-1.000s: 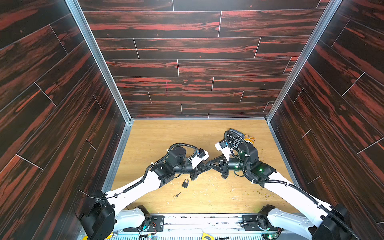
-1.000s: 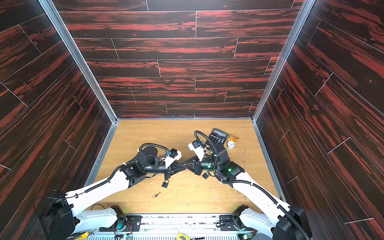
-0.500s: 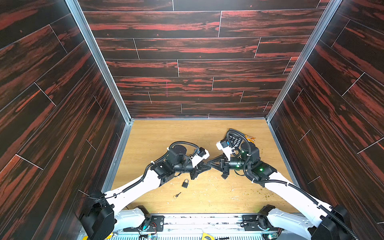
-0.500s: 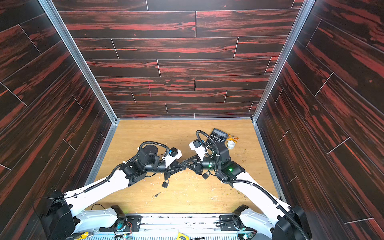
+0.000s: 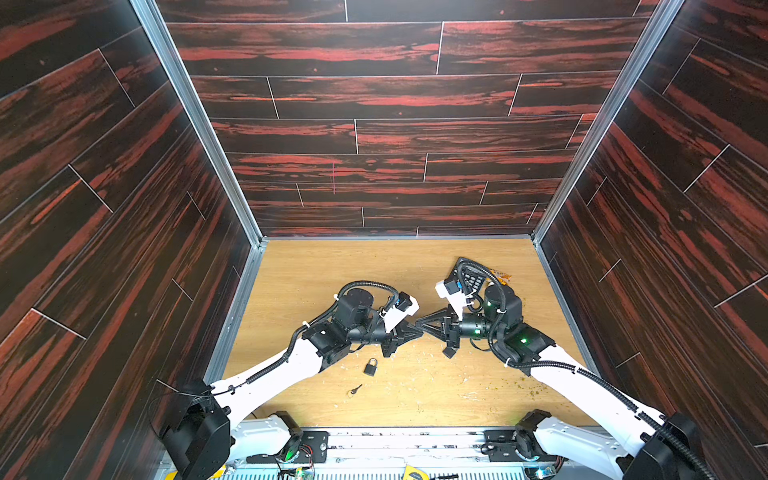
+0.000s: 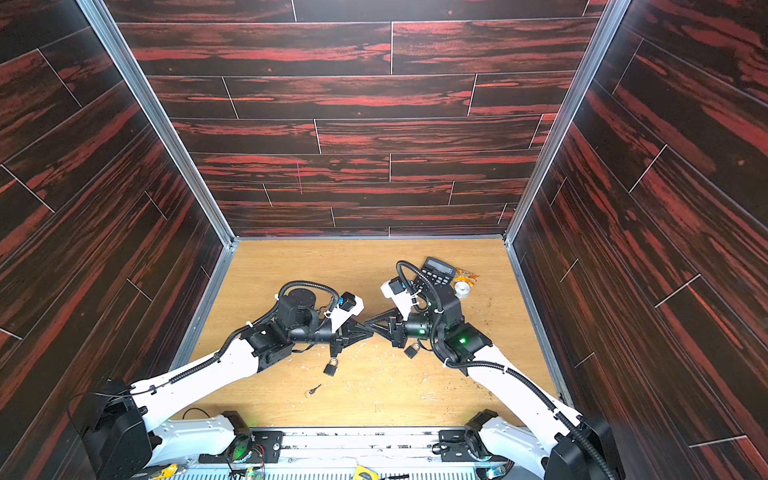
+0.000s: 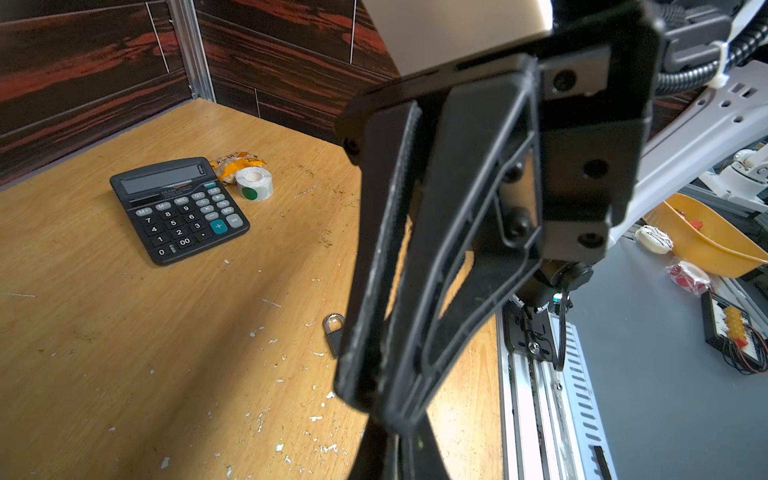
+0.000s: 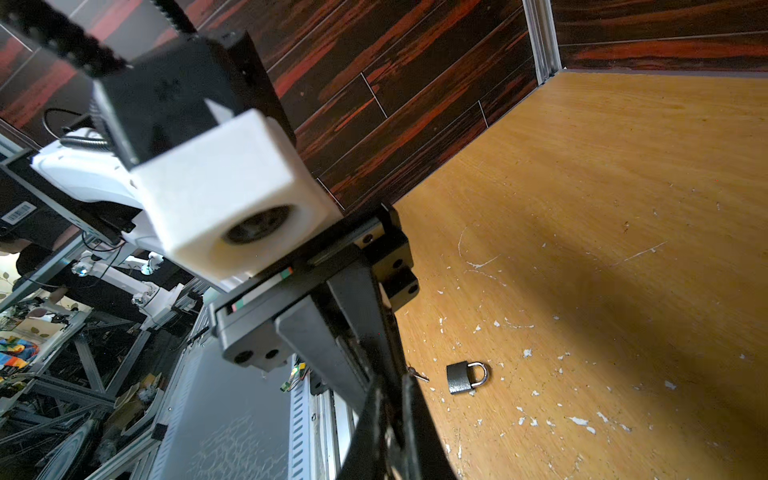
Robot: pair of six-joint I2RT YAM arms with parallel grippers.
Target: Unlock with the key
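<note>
Both grippers are matte black plastic, each with two long triangular fingers of open ribbed framework that taper to a thin tip. The left gripper (image 5: 410, 331) is fully closed, most likely with a small thin thing between its fingertips. The right gripper (image 5: 424, 322) faces it point to point above the middle of the table (image 5: 332, 270). Its fingers (image 7: 382, 249) are drawn together too, most likely on the same small thing. Whether the two tips touch cannot be told.

The padlock (image 5: 371, 367) lies flat on the table below the left gripper's wrist, on the side toward the arm bases. It has a small dark grey rectangular body and a bright rounded steel shackle that looks seated in the body. The key (image 5: 354, 390) lies just past the padlock, farther from that gripper in the same direction. It is small and dark-headed, and sits apart from the lock. Neither gripper touches this lock or this key. In the right wrist view the meeting fingers hide part of the key.

A second padlock (image 6: 411, 350) lies under the right gripper's wrist, half covered by a finger in the left wrist view.

Beyond the right gripper, toward the back wall, sits a black calculator (image 7: 178, 208) with grey keys and one teal key. A white roll of stickers (image 7: 254, 183) showing a green dot stands beside it, next to a crumpled orange wrapper (image 7: 232, 162). The table is pale wood-grain laminate, scuffed and strewn with white flecks. The walls (image 5: 374, 104) are dark planks streaked with red, joined by aluminium corner posts (image 5: 199, 124).
</note>
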